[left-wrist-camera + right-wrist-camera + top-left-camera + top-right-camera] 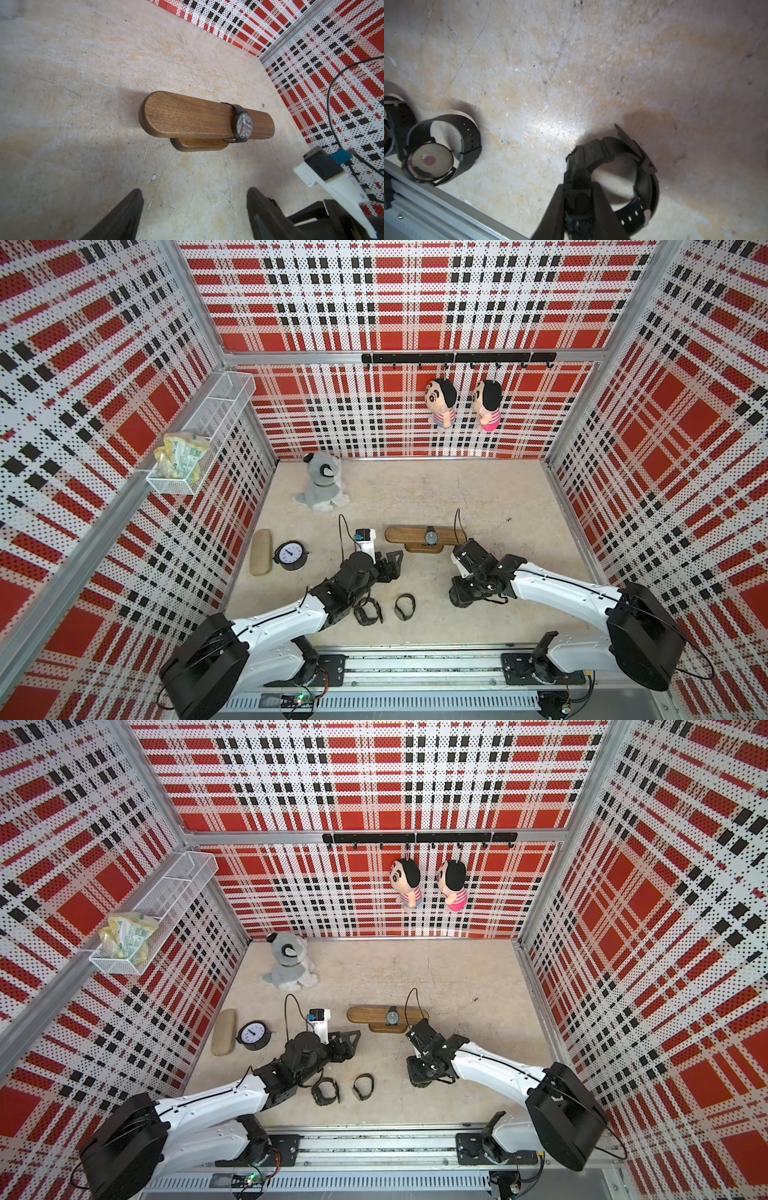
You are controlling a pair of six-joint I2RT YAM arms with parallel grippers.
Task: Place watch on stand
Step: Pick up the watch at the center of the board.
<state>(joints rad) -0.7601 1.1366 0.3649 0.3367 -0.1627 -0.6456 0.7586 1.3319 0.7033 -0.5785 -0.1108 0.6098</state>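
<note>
Closest to the lens, in the right wrist view: right claw [579, 187], clenched on a chunky watch [593, 153], fingers pressed against both sides of its case. Dark all over; thick, blocky case; ridged strap with a row of holes, buckled into a loop, loose tail sticking out past the buckle. Sits low toward the front of the pale, mottled surface [571, 72], right of centre. Resting on it or just clear of it: cannot tell.

Nearby, toward the left arm, two loose watches on the surface: a slim watch [430, 162] with a thin dark strap and a pale round disc marked by a red spot, and beyond it a bulkier dark watch [369, 613], partly tucked under the left arm.

Farther back, near mid-surface: stand [403, 535], a long flat brown wooden bar with rounded ends atop a small rounded wooden base. Carries a round-dial watch [431, 536], black strap wrapped around the bar, dark dial facing up, roughly over the base.

Left claw [195, 207] released, fingers spread wide with only bare surface between them. Hovers just in front of the stand's left end, pointing at it.
</note>
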